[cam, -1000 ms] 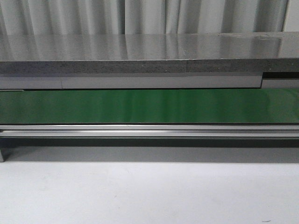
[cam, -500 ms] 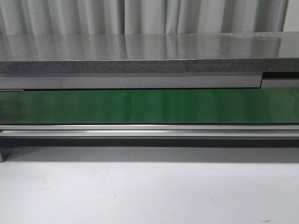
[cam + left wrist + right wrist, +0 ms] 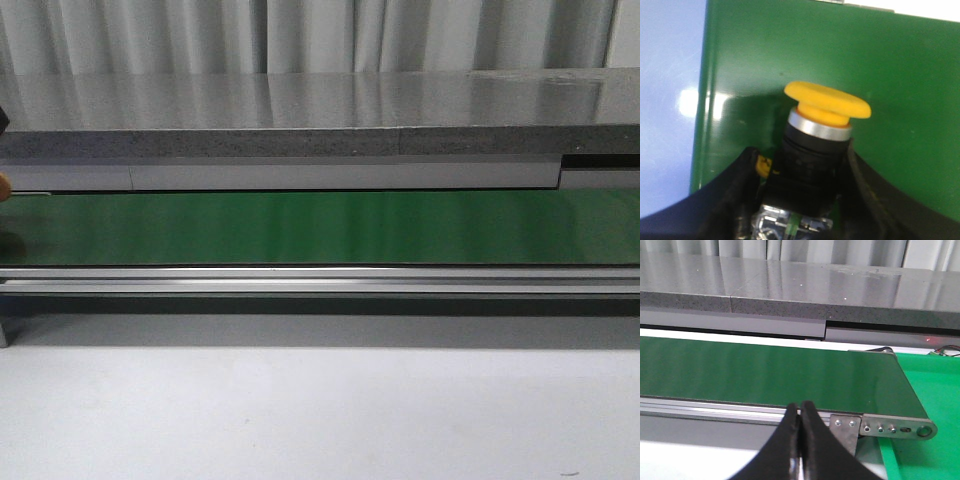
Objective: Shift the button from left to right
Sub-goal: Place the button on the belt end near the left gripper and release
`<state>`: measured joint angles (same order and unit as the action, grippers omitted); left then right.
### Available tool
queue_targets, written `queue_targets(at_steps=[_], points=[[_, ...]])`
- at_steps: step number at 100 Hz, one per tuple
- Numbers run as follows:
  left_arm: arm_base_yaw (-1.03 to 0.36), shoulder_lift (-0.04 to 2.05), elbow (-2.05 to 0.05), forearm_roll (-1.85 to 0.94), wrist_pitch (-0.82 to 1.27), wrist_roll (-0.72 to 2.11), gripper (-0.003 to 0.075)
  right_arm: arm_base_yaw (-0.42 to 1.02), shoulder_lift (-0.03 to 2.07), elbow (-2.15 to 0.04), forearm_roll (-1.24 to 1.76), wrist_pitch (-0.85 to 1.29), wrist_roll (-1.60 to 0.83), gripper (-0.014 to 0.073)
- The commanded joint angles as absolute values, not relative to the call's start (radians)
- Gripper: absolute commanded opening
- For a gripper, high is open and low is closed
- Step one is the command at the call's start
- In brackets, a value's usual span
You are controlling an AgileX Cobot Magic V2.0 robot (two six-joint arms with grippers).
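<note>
Your left gripper [image 3: 805, 200] is clamped on the button [image 3: 817, 140], its black fingers [image 3: 740, 190] pressed to either side of the dark body, the yellow head poking out over the green belt [image 3: 890, 75]. In the front view only a sliver of orange shows at the belt's far-left edge. Your right gripper [image 3: 800, 412] has its fingertips pinched together, gripping nothing, near the belt's end roller [image 3: 925, 430].

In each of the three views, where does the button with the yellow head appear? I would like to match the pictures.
Front view: only a small orange sliver at the far left edge, probably the button; too little shows to be sure.
Left wrist view: the button fills the centre, held between the left end effector's fingers.
Right wrist view: not in it.
Shared landmark: the green conveyor belt.
</note>
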<state>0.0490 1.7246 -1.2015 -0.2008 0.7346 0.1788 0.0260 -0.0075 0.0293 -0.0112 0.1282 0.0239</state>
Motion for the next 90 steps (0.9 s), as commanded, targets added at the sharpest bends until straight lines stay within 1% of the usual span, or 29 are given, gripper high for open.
queue_targets(at_steps=[1, 6, 9, 13, 18, 40, 59, 73, 90], points=[[0.043, 1.682, -1.23, -0.223, 0.705, 0.178, 0.0367, 0.025, -0.025, 0.029, -0.019, 0.048, 0.021, -0.0068], [0.043, 1.678, -1.231, -0.223, 0.705, 0.178, 0.0478, 0.025, -0.025, 0.029, -0.019, 0.048, 0.021, -0.0068], [0.043, 1.674, -1.231, -0.223, 0.705, 0.178, 0.0524, 0.025, -0.025, 0.029, -0.019, 0.048, 0.021, -0.0068], [0.043, 1.668, -1.231, -0.223, 0.705, 0.178, 0.0573, 0.025, -0.025, 0.029, -0.019, 0.048, 0.021, -0.0068], [0.043, 1.657, -1.231, -0.223, 0.705, 0.178, 0.06, 0.025, -0.025, 0.029, -0.019, 0.048, 0.021, -0.0068], [0.043, 1.561, -1.231, -0.223, 0.708, 0.178, 0.0602, 0.025, -0.025, 0.029, -0.019, 0.048, 0.021, -0.0068], [0.033, 1.397, -1.201, -0.223, 0.706, 0.215, 0.0601, 0.025, -0.025, 0.029, -0.019, 0.048, 0.021, -0.0068], [-0.017, 1.23, -1.111, -0.223, 0.618, 0.231, 0.0601, 0.025, -0.025, 0.029, -0.019, 0.048, 0.021, -0.0068], [-0.116, 1.0, -0.941, -0.223, 0.48, 0.233, 0.0601, 0.025, -0.025, 0.029, -0.019, 0.048, 0.021, -0.0068]])
